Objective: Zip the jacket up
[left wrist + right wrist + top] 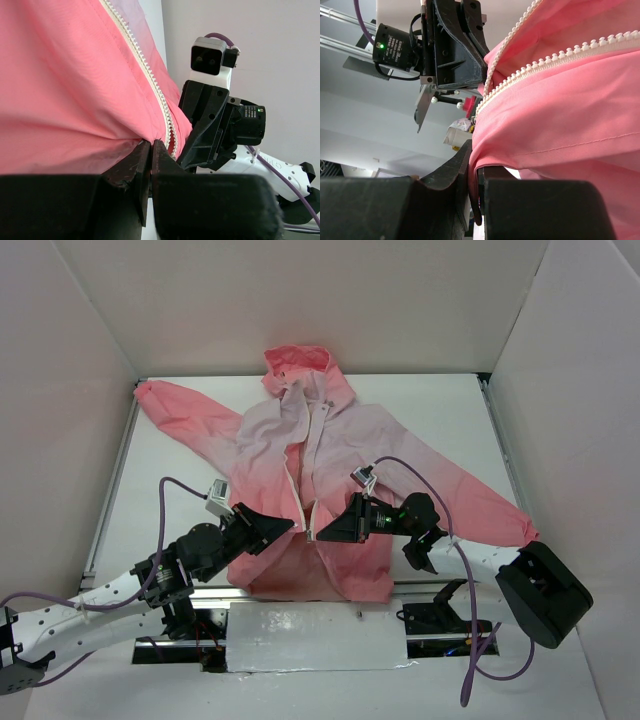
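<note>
The jacket (300,440) lies spread on the white table, hood to the back, coral pink fading to pale lilac at the chest, its white zipper (303,455) open down the front. My left gripper (290,525) is shut on the jacket's left front panel near the hem, beside the zipper teeth (150,80). My right gripper (313,533) is shut on the right front panel's hem fold (485,165), just below its zipper teeth (555,57). The two grippers face each other, almost touching, at the lower zipper. The zipper slider is not visible.
White walls (80,370) enclose the table on three sides. A metal rail (110,490) runs along the table's left edge. Purple cables (420,475) loop over both arms. A foil-covered strip (315,640) lies at the near edge.
</note>
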Robot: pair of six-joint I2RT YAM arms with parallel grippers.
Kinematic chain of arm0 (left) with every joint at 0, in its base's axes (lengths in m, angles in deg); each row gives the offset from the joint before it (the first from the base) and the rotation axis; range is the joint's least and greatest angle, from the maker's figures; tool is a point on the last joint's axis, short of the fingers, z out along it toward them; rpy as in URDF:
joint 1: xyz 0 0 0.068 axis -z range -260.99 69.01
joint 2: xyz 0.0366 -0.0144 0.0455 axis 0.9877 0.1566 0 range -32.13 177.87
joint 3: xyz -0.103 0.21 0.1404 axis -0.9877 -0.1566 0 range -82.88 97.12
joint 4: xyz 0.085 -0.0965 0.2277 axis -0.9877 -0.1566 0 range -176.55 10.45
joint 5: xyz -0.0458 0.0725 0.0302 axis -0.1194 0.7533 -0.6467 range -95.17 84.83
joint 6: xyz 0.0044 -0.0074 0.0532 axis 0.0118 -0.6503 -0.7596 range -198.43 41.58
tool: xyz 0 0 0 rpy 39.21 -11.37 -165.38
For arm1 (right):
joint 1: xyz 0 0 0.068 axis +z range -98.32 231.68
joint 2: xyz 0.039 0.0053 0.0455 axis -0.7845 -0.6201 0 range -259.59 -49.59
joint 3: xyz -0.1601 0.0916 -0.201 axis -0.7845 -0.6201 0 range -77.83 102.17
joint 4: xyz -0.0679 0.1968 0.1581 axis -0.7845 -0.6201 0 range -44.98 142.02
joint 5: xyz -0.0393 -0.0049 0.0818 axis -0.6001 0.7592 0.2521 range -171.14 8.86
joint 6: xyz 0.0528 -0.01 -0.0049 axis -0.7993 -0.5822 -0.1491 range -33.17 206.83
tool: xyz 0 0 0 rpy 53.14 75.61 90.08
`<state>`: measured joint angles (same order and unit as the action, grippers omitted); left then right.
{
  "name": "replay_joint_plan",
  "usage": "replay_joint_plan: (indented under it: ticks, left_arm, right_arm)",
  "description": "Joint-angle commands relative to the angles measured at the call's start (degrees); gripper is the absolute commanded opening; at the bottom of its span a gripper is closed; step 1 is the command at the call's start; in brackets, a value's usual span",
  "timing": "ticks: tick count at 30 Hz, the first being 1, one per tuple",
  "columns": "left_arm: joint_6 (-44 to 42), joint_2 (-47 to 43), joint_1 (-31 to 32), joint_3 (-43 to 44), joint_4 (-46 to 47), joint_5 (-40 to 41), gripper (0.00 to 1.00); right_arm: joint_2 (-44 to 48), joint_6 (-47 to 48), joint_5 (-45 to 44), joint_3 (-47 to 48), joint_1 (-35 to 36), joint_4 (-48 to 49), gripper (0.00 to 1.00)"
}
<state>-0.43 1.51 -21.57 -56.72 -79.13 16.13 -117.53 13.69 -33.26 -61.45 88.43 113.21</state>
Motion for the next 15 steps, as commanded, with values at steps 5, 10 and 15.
replay_joint_plan:
  ticks: [5, 10, 15]
  left_arm:
    - [-0.3, -0.9, -0.1, 1.9, 3.3, 0.8, 0.00]
    - [0.1, -0.6, 0.0, 1.5, 3.4, 0.5, 0.00]
    - [0.1, -0.5, 0.0, 1.4, 3.9, 0.3, 0.00]
  right_arm:
    - [-0.3, 0.6, 1.0, 0.8, -0.2, 3.5, 0.00]
    - [-0.4, 0.1, 1.1, 1.1, -0.3, 3.9, 0.00]
    - [-0.4, 0.7, 1.0, 1.5, -0.2, 3.1, 0.00]
